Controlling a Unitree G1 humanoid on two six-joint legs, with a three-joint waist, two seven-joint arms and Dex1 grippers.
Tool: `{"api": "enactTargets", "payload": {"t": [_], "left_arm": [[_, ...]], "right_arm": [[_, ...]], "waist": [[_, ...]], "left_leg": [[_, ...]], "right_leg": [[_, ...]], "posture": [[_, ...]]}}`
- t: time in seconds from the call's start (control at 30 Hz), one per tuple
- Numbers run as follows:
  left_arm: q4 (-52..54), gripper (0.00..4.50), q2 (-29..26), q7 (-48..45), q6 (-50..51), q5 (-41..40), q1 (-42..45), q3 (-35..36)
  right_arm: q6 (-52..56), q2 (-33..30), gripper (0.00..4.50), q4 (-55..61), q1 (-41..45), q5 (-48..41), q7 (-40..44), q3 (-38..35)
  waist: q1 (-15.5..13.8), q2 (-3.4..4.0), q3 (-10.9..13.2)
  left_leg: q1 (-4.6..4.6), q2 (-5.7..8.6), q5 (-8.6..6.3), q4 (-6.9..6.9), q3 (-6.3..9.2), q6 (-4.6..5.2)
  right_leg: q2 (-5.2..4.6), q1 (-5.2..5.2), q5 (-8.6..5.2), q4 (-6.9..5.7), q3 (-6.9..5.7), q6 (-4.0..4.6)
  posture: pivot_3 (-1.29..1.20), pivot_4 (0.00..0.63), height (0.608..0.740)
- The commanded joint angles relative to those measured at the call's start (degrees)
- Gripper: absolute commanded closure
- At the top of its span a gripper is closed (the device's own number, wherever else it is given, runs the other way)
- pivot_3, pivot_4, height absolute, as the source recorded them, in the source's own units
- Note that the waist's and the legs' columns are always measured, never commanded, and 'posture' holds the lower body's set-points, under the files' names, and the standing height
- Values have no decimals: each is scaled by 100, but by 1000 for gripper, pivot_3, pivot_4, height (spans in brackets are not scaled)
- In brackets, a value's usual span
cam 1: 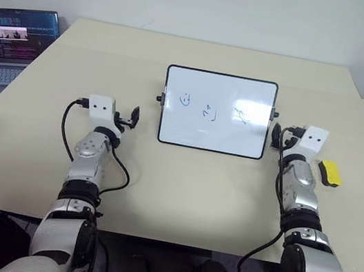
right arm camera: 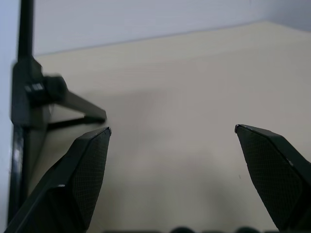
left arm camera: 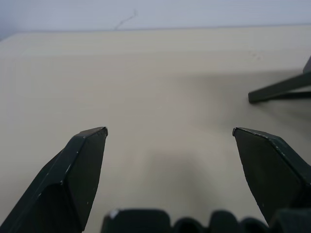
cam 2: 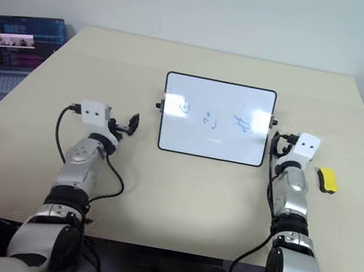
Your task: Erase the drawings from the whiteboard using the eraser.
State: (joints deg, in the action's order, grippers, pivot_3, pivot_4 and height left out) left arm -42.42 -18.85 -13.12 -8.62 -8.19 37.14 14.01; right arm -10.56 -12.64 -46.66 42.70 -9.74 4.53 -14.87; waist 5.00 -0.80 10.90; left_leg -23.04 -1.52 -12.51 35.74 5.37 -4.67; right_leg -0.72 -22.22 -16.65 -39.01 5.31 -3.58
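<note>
Left gripper point(left arm camera: 170, 132): fingers spread wide, nothing between them; hangs over bare table point(cam 1: 179, 191) left of the whiteboard.
Right gripper point(right arm camera: 172, 128): fingers spread wide, empty; just beside the board's right edge, by its side knob.
Eraser point(cam 1: 330, 173): lies flat on the table just right of the right wrist, long axis running away from the robot, untouched.
Whiteboard point(cam 1: 216, 112): propped on its stand at table centre, long axis left-right, face toward the robot.
Drawings point(cam 1: 208, 110): three blue scribbles in a row, not erased.
Arms: both reach forward, roughly level, flanking the board.
</note>
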Motion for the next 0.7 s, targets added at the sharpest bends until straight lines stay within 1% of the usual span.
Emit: {"api": "enactTargets", "payload": {"t": [0.03,0.23,0.4,0.5,0.63,0.7], "left_arm": [[367,0,-108,-21,-35,-90,-38,77],[524,0,-78,14,31,-93,-289,62],[464,0,-71,25,29,-88,-194,43],[355,0,-27,-26,4,-89,-151,11],[627,0,-193,-321,92,-131,-258,-22],[804,0,-582,-746,320,-339,-332,148]], "right_arm": [[-118,-13,39,-47,206,26,-26,13],[-234,-20,39,-319,308,49,-79,27],[-302,-139,39,-443,322,8,-64,-29],[-157,-217,39,-420,292,-31,41,-21],[294,-347,39,-72,242,-131,245,1],[642,-393,39,317,152,-170,232,4]], "waist": [[1,0,0],[-6,0,0],[-8,0,0],[-9,0,0],[0,0,0],[24,0,1]], "left_leg": [[0,0,0,-1,1,0],[0,-1,0,-1,-2,0],[-1,0,0,0,-2,0],[-1,0,0,0,-2,0],[0,0,0,-1,-3,0],[-1,-1,0,-1,-4,0]], "right_leg": [[0,0,0,1,-1,0],[0,-1,0,1,2,0],[0,-1,0,0,2,0],[0,-1,0,1,2,0],[0,-1,0,0,4,0],[0,-3,0,0,5,0]], "posture": [[0,150,740],[0,150,740],[0,150,740],[0,150,740],[0,150,740],[0,150,740]]}}
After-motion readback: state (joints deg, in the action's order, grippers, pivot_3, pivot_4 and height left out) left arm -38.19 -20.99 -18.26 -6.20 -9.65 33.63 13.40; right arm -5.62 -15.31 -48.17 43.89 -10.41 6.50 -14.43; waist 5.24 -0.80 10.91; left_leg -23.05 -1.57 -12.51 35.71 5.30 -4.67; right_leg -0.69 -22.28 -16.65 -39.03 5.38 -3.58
